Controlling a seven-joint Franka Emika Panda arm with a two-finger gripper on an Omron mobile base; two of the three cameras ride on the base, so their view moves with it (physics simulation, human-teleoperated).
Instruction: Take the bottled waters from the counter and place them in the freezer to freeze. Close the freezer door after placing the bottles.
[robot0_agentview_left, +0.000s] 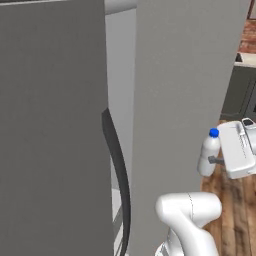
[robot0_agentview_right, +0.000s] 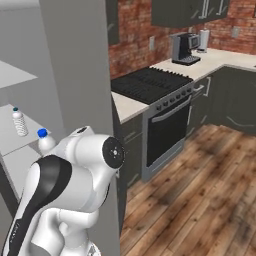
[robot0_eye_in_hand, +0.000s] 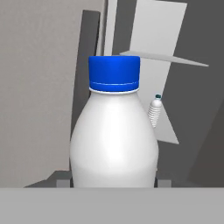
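Note:
My gripper (robot0_agentview_left: 214, 161) is shut on a bottled water (robot0_agentview_left: 208, 154), a white-bodied bottle with a blue cap, held upright just right of the open freezer door (robot0_agentview_left: 185, 100). In the hand view this bottle (robot0_eye_in_hand: 113, 140) stands close up between the fingertips (robot0_eye_in_hand: 63, 178). In the right base view its cap and shoulder (robot0_agentview_right: 45, 140) peek out behind my arm. The second bottled water (robot0_agentview_right: 19, 122) stands upright on a grey shelf (robot0_agentview_right: 10, 142) inside the freezer, and it appears small and far off (robot0_eye_in_hand: 155, 110) in the hand view. The counter (robot0_agentview_right: 127, 106) lies to the right beside the stove.
The tall grey side wall (robot0_agentview_right: 80, 75) stands between the freezer's inside and the kitchen. A black stove (robot0_agentview_right: 150, 82) with an oven below, a coffee machine (robot0_agentview_right: 184, 48) and dark cabinets (robot0_agentview_right: 235, 100) line the brick wall. Wooden floor (robot0_agentview_right: 200, 190) spreads to the right.

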